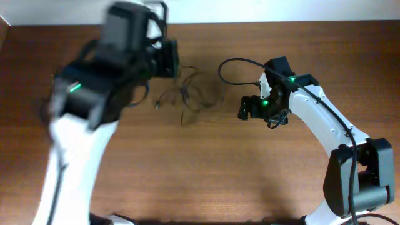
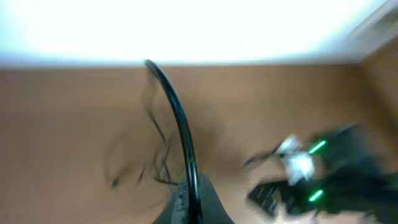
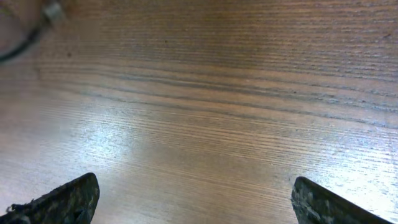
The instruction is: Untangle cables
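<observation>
Beside thin black cables [image 1: 190,94] on brown wooden table [image 1: 219,169]: left gripper [image 2: 189,199] pinched shut on one, right gripper [image 3: 193,199] wide open, empty.

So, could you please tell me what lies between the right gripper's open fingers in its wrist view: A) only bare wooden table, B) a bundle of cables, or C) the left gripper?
A: in the right wrist view the right gripper stands open over plain table, and one cable shows only in the far top-left corner.
</observation>
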Action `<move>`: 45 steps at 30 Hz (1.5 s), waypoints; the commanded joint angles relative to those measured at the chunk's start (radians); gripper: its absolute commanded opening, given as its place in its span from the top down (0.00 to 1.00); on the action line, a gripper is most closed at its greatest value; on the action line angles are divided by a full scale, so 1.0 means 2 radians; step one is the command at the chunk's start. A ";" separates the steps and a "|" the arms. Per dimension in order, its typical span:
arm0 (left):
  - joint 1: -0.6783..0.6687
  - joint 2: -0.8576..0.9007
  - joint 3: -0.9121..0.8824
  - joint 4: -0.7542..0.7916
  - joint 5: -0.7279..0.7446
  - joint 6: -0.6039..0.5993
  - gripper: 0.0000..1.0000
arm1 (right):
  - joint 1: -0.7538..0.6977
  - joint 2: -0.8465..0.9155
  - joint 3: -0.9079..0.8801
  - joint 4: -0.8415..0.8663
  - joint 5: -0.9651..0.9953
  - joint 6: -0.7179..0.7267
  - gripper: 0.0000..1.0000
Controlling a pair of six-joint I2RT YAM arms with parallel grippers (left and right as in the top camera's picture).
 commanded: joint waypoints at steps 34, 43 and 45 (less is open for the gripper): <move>0.201 0.450 0.099 0.323 -0.129 0.051 1.00 | 0.001 -0.006 -0.001 0.000 -0.003 0.001 0.01; 0.196 0.273 0.120 0.172 -0.114 0.004 1.00 | 0.001 -0.006 -0.001 0.000 -0.003 0.001 0.01; 0.196 0.173 0.120 0.178 -0.114 0.004 1.00 | 0.001 -0.006 -0.001 0.000 -0.003 0.001 0.01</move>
